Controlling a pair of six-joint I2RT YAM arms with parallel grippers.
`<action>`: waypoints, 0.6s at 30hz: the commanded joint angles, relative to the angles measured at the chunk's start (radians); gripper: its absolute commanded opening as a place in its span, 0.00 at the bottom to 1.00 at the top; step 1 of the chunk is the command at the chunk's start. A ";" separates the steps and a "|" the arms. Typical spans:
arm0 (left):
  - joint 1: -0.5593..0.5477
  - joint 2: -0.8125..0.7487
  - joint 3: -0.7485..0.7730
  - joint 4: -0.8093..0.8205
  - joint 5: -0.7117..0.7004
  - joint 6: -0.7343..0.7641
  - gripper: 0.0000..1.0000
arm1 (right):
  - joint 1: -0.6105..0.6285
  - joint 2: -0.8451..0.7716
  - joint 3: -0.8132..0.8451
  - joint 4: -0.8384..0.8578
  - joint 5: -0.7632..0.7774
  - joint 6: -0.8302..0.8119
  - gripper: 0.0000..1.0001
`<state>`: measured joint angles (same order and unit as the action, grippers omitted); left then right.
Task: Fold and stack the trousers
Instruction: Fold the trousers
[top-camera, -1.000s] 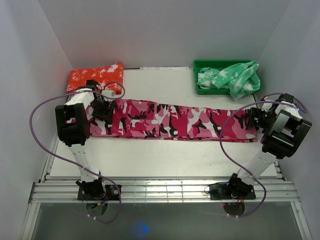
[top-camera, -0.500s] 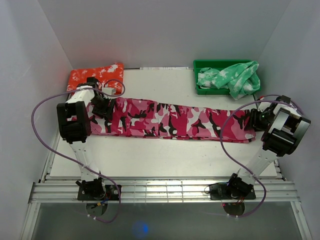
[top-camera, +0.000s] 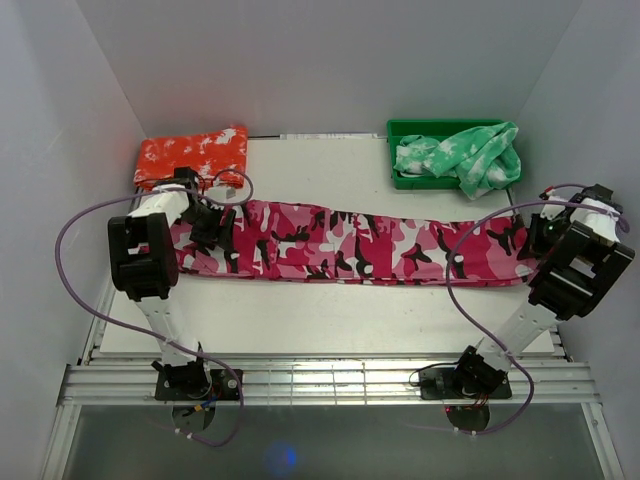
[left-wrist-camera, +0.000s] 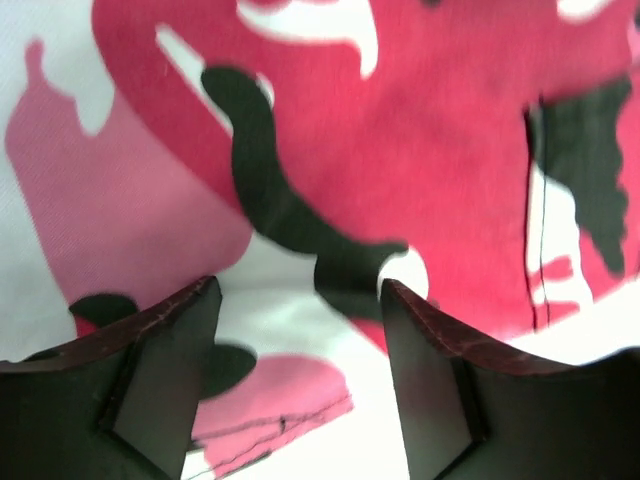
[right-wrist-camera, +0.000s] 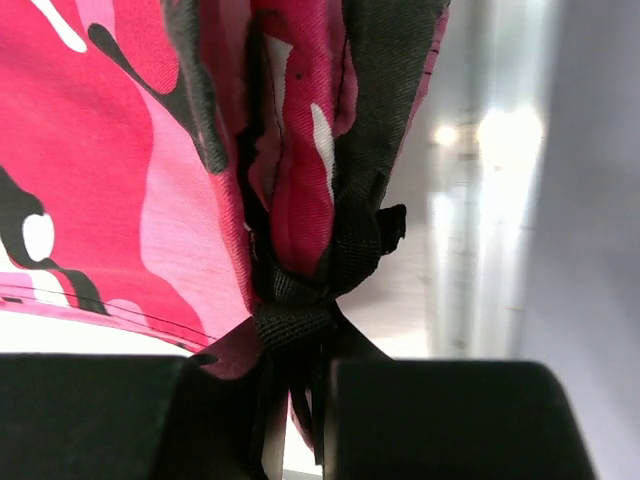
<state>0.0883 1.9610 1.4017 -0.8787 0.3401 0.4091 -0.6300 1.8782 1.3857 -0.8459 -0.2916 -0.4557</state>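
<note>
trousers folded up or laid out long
Laid out long, not folded up: the trousers lie as one strip from the left gripper to the right gripper, which is shut on their end.

Your colours: pink camouflage, orange-red and green.
You have long soft cloth trousers (top-camera: 350, 245) in pink-magenta camouflage with black and white patches, a folded orange-red cloth garment (top-camera: 192, 155) splotched white, and a crumpled green cloth garment (top-camera: 465, 155) mottled white in a green plastic bin (top-camera: 415, 182).

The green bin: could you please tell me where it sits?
Top view: the bin sits at the table's far right, just beyond the trousers' right end.
</note>
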 joint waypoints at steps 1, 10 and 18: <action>-0.012 -0.128 -0.101 -0.023 0.140 -0.019 0.77 | -0.048 -0.090 0.122 0.010 0.056 -0.057 0.08; 0.014 -0.251 -0.076 0.050 0.059 -0.161 0.88 | 0.201 -0.217 0.070 0.051 -0.202 0.121 0.08; 0.096 -0.172 -0.108 0.060 -0.035 -0.168 0.85 | 0.576 -0.237 0.059 0.232 -0.248 0.385 0.08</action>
<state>0.1600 1.7752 1.3128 -0.8371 0.3458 0.2626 -0.1268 1.6558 1.4586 -0.7139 -0.4919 -0.2173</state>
